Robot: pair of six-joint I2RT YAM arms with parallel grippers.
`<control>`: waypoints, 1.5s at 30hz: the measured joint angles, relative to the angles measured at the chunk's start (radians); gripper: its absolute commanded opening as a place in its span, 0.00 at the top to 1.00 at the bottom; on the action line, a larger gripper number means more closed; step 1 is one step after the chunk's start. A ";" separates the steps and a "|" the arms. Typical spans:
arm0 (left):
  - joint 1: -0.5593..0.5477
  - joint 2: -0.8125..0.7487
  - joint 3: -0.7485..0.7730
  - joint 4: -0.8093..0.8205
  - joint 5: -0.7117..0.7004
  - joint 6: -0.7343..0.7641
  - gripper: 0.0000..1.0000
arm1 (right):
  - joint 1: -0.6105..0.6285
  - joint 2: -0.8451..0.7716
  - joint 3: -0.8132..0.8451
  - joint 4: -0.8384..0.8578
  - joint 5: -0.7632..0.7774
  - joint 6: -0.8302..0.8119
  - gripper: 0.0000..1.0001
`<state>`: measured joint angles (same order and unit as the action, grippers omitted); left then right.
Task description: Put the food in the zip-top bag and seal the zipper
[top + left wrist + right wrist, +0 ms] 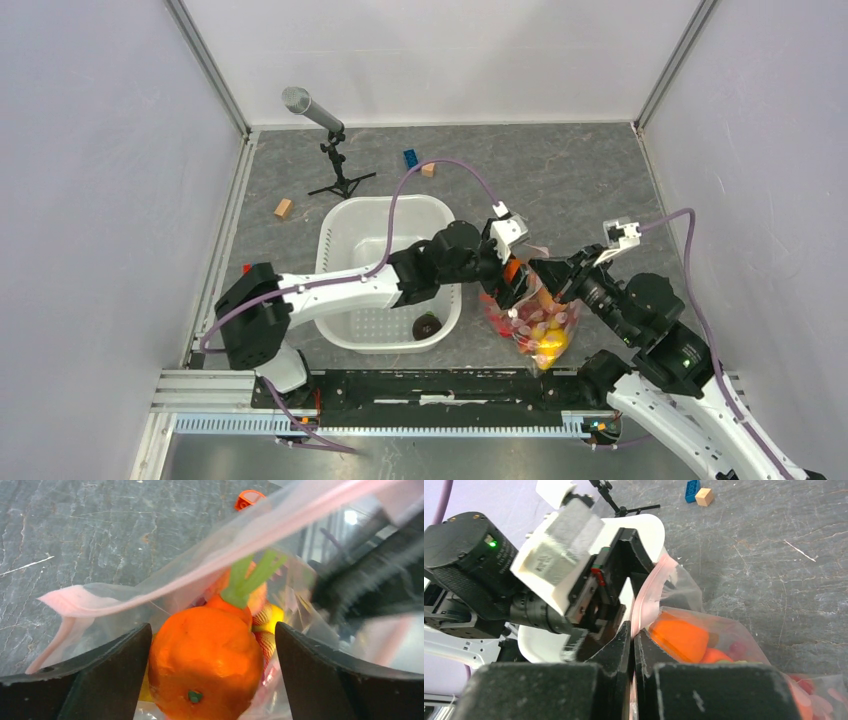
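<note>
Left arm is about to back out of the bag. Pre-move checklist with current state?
1. Left gripper released: ok. Its jaws stand wide, with the orange loose between them.
2. Orange inside the zip-top bag: ok. It sits below the mouth edge.
3. Right gripper holding the mouth: ok. It is shut on the zipper.
4. Zipper unsealed for more food: ok. The mouth gapes.
5. All food bagged: cannot tell. A dark item lies in the white basin.
6. Slider position: cannot tell.
</note>
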<state>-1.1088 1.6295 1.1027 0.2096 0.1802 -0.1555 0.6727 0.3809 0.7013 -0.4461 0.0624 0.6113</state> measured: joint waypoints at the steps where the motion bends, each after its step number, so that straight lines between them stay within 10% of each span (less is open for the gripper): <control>1: 0.000 -0.014 0.000 -0.014 0.016 0.002 0.00 | 0.001 -0.011 0.000 -0.003 0.008 0.004 0.94; 19: 0.014 -0.455 0.028 -0.291 -0.043 0.147 0.00 | 0.001 0.069 0.086 -0.004 -0.086 -0.088 0.96; 26: 0.103 -0.371 0.038 -0.413 -0.039 0.196 0.03 | 0.001 0.110 0.107 0.002 -0.178 -0.139 0.95; 42: 0.113 -0.299 0.065 -0.467 0.011 0.201 0.98 | 0.001 0.146 0.107 -0.004 -0.231 -0.216 0.90; 45: 0.116 -0.289 0.073 -0.475 -0.008 0.200 0.98 | 0.001 0.148 0.107 -0.003 -0.229 -0.235 0.57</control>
<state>-0.9932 1.3407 1.1759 -0.2653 0.1719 0.0448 0.6739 0.5293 0.8085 -0.4492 -0.1669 0.3767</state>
